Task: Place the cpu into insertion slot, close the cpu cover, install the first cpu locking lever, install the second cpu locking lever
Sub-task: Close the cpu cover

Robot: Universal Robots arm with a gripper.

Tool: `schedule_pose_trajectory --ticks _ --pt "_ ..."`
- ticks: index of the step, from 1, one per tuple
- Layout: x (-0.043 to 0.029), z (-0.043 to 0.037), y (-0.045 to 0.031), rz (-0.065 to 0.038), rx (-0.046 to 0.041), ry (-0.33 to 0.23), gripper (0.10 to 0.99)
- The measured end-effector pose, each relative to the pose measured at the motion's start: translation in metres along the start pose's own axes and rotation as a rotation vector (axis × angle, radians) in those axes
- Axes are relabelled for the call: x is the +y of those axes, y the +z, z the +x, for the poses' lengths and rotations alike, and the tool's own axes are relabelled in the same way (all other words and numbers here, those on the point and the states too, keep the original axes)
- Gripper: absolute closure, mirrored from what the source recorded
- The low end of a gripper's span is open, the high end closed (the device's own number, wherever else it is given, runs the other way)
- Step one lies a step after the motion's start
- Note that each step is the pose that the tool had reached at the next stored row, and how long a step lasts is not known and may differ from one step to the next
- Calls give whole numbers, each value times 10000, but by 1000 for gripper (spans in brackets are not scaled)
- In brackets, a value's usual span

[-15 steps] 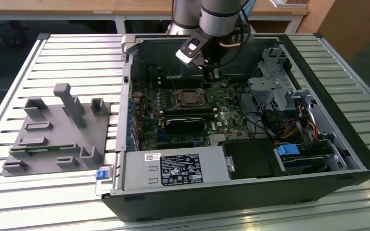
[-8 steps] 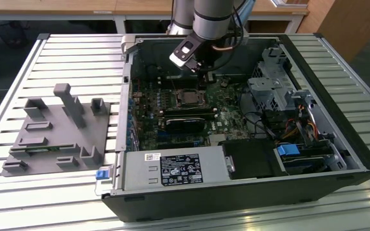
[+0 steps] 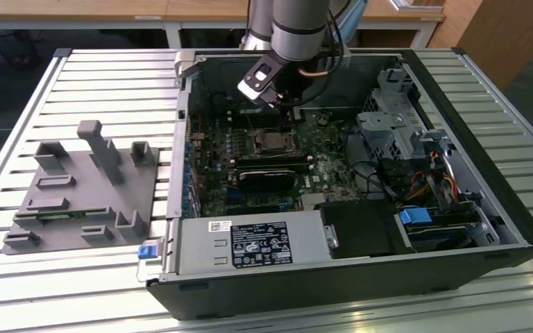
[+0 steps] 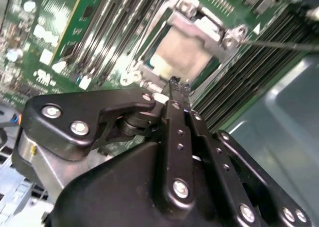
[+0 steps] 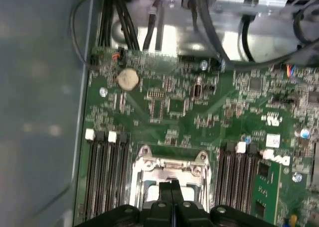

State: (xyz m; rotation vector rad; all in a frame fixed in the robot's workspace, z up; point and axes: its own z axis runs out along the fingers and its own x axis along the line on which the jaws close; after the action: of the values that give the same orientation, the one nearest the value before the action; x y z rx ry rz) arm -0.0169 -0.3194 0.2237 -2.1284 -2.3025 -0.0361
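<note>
I am reading no text anywhere. In the lower centre of the exterior view, the power supply (image 3: pixel 202 253) is carrying a black label (image 3: pixel 259 244) and a small white sticker (image 3: pixel 218 225), and I am not making out the print on either. White markings (image 5: pixel 273 120) are showing on the green board (image 5: pixel 169 122) in the first wrist view, and they are staying illegible to me. The cpu (image 4: pixel 182 50) is giving me no letters.

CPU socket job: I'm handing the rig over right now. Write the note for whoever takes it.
Gripper: shut, nothing in it, tips by the cover's edge; contact unclear.
Cpu: seated in the insertion slot, inside the open computer case.
Cpu cover: down over the chip.
Done: placing; cover closing, apparently.
Left: the two lever steps, unconfirmed; a thin rod runs out beside the socket, and I cannot tell if anything is latched.
</note>
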Motion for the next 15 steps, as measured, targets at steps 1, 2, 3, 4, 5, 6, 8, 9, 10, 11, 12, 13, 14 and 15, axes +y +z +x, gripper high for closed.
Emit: schedule_pose_trajectory --ticks 1,2,3,4,5,6,8,9,10,11,12,13,14,15 --pt "-33 2 9 0 1 1 980" --pt "-63 5 17 0 1 -1 980" --pt "-90 6 20 1 0 -7 980" --pt "-114 8 23 1 -1 -12 980" --pt "-144 10 27 1 0 -17 980" --pt "-170 13 33 0 1 -19 980" --pt "-211 16 48 -1 2 -23 980" --pt "-224 17 56 0 1 -23 980" --pt "-235 17 65 1 0 -24 980" --pt "-245 18 75 0 1 -26 980" --pt "-257 19 86 0 1 -30 980" --pt "-268 19 96 1 1 -33 980" --pt "-280 20 106 0 1 -36 980" --pt "-294 21 115 1 1 -39 980"
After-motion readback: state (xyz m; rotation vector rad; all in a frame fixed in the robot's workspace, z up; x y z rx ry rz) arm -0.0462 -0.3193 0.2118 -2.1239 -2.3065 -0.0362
